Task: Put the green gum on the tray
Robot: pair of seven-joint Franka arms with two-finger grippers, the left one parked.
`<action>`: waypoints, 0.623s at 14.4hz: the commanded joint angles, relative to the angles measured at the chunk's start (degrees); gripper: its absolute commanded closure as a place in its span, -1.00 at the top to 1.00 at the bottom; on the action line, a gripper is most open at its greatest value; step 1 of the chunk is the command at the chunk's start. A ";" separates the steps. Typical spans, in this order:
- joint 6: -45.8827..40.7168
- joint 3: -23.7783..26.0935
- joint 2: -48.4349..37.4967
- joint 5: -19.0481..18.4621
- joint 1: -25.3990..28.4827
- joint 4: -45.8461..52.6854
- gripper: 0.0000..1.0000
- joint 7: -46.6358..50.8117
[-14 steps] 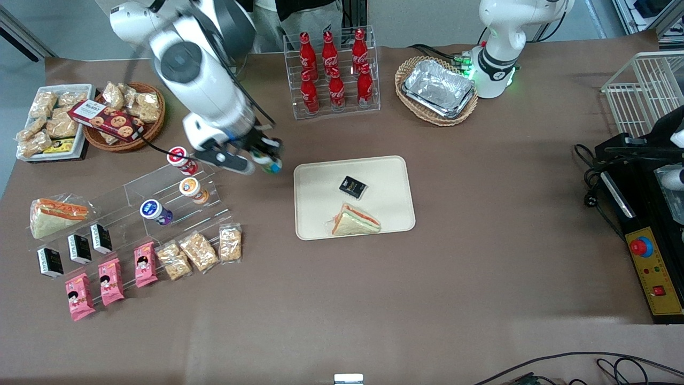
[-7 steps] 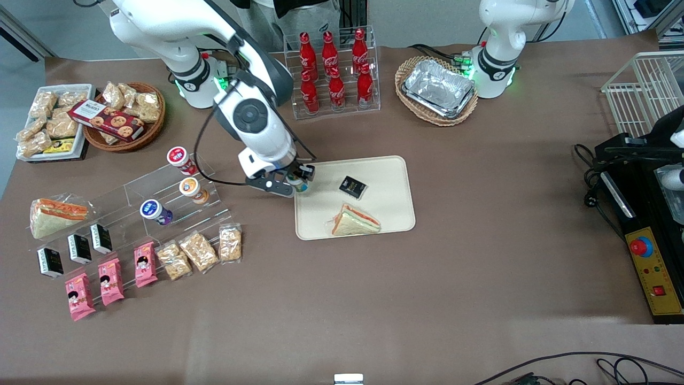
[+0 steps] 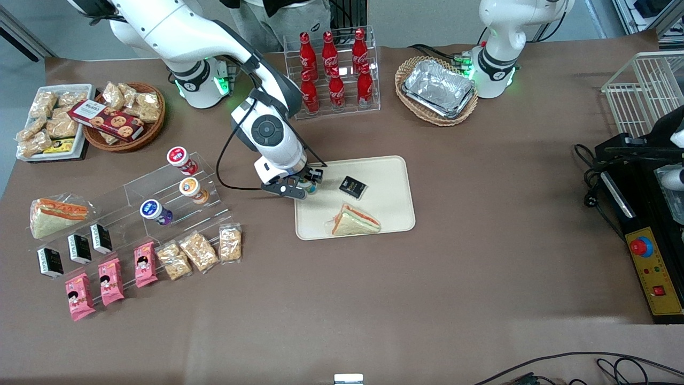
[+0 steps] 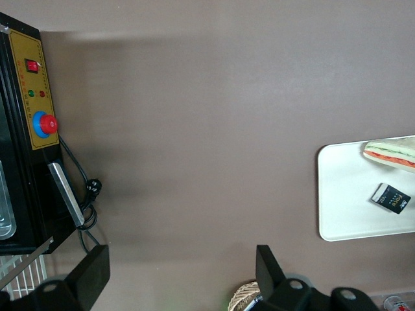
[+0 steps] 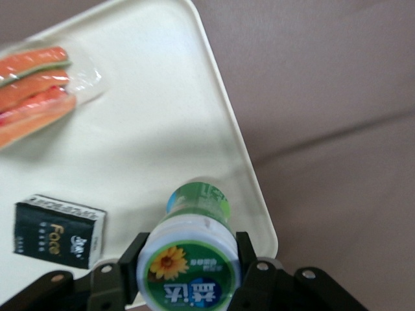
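The right arm's two-finger gripper is clamped on the small green-labelled gum bottle — fingers snug against its sides — holding it over the flat cream-beige rectangular tray, beside the small black packet and the wrapped triangular sandwich.

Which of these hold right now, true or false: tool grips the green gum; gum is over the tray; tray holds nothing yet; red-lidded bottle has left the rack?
1. The tool is shut on the green gum. True.
2. The gum hangs over the tray. True, near its rim.
3. The tray holds nothing. False: a sandwich and a small black packet lie on it.
4. The red-lidded bottle has left the rack. False: it sits on the clear rack.
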 commanded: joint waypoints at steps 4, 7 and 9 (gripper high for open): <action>3.93 0.00 3.44 -1.78 1.56 -0.83 -1.00 1.36; 4.64 0.08 4.15 -2.31 1.65 -0.83 -0.83 1.36; 4.64 0.00 4.67 -2.31 1.56 -0.83 0.10 1.36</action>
